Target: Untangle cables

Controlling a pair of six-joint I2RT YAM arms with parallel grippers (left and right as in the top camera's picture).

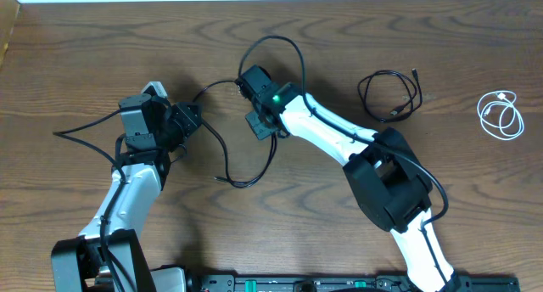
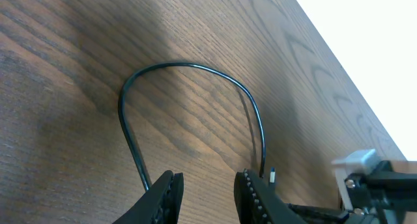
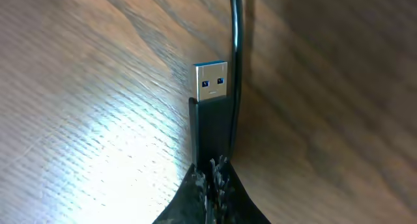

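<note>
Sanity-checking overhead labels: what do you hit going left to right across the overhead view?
left gripper → right gripper, shut on a USB plug → coiled black cable → white cable. The long black cable spans both grippers, so it's left out.

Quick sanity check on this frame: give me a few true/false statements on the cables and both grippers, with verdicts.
1. The right gripper is shut on a USB plug. True.
2. The white cable is knotted with a black one. False: it lies coiled alone at the far right of the table.
3. A coiled black cable lies loose, touched by neither gripper. True.
4. The left gripper is fully shut. False: its jaws stand apart, with wood showing between them.
5. The USB plug has a red insert. False: the insert is blue.
</note>
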